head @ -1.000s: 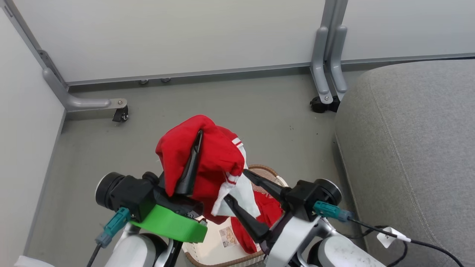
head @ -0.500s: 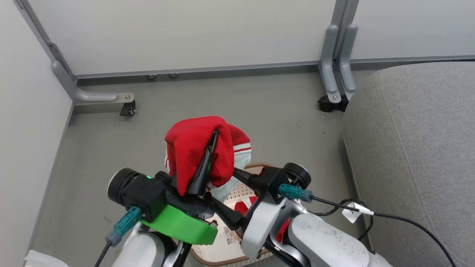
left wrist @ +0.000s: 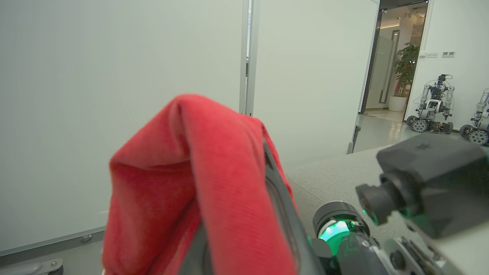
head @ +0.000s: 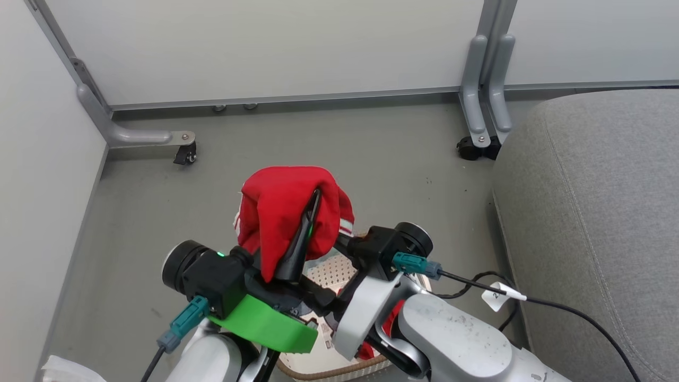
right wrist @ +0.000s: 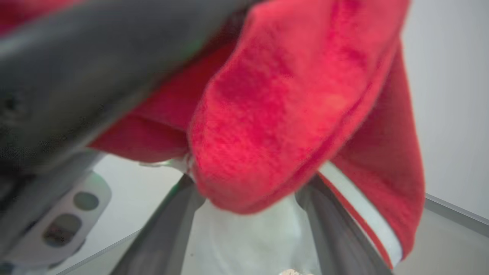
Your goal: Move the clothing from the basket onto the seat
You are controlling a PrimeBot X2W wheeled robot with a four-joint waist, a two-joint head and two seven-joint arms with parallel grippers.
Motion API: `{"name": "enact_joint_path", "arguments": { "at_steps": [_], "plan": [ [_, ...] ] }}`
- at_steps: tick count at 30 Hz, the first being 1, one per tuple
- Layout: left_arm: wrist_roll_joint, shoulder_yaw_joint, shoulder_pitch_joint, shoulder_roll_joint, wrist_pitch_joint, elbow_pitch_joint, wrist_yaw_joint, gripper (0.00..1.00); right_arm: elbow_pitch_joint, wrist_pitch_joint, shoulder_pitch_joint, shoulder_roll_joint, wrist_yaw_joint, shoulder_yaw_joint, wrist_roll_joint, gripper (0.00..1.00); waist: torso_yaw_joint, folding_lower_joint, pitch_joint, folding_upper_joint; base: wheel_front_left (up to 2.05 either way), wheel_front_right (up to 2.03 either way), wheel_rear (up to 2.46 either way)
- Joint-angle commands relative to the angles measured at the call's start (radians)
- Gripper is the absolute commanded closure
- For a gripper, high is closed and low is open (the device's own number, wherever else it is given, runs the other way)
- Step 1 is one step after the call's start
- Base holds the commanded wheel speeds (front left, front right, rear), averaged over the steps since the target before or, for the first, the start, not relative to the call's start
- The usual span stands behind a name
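Left end effector (head: 315, 197) is pinched tight on the red garment (head: 276, 212), held up above the basket (head: 329, 273), with cloth draped down both sides of the fingers. Right end effector (right wrist: 248, 214) gapes fully and grips nothing, its fingers straddling the hanging white hem.

Risk: if you swing toward the seat (head: 594, 212), that hem may snag on the right fingers and drag the garment out onto the floor (head: 371, 154).

1 more garment (head: 391, 322) lies in the basket.

Head view downward, wrist views close-up — all sharing clothing (head: 286, 212)
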Motion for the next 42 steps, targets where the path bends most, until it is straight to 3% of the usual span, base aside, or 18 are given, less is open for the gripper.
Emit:
{"name": "enact_joint_path", "arguments": {
  "at_steps": [1,4,5,6,7,8,37,38,39,42],
  "plan": [
    [-0.008,0.0,-0.017,-0.002,0.001,0.001,-0.005,1.0,-0.007,-0.01,-0.015,0.001,0.0,0.005,0.014,0.0,0.001,0.0,-0.001,0.0,0.0,0.0,0.0],
    [-0.011,-0.004,-0.02,-0.002,0.0,0.003,-0.006,1.0,-0.008,-0.021,-0.024,0.001,0.0,0.013,0.033,0.0,0.001,0.0,-0.001,0.0,0.0,0.0,0.0],
    [-0.012,-0.005,-0.02,-0.002,0.0,0.004,-0.006,1.0,-0.008,-0.022,-0.026,0.001,0.0,0.017,0.038,0.14,0.001,0.0,-0.001,0.0,0.0,0.0,0.0],
    [-0.013,-0.006,-0.019,-0.002,-0.001,0.004,-0.006,1.0,-0.006,-0.024,-0.028,0.001,0.0,0.022,0.045,0.61,0.001,0.0,-0.002,0.0,0.0,0.0,0.0],
    [-0.014,-0.007,-0.018,-0.002,-0.001,0.004,-0.005,1.0,-0.01,-0.027,-0.029,0.001,0.0,0.023,0.053,0.85,0.001,0.0,-0.002,0.0,0.0,0.0,0.0],
    [-0.014,-0.008,-0.018,-0.002,-0.001,0.005,-0.005,1.0,-0.008,-0.029,-0.029,0.001,0.0,0.028,0.061,1.0,0.001,0.0,-0.003,0.0,0.0,0.0,0.0],
    [-0.016,-0.015,-0.014,0.014,-0.009,0.008,0.024,1.0,0.029,-0.039,-0.047,0.002,0.0,0.051,0.115,1.0,-0.004,0.0,-0.012,0.0,0.0,0.0,0.0],
    [-0.011,-0.012,-0.014,0.014,-0.008,0.01,0.031,0.69,0.028,-0.039,-0.047,0.002,0.0,0.051,0.114,1.0,-0.004,0.0,-0.012,0.0,0.0,0.0,0.0],
    [-0.004,-0.015,-0.015,0.016,-0.005,0.013,0.035,0.0,0.027,-0.039,-0.046,0.002,0.0,0.05,0.114,1.0,-0.005,0.0,-0.013,0.0,0.0,0.0,0.0],
    [0.02,-0.015,-0.023,0.023,-0.013,0.014,0.055,0.0,0.025,-0.039,-0.044,0.002,0.0,0.046,0.109,1.0,-0.004,0.0,-0.014,0.0,0.0,0.0,0.0]
  ]
}}
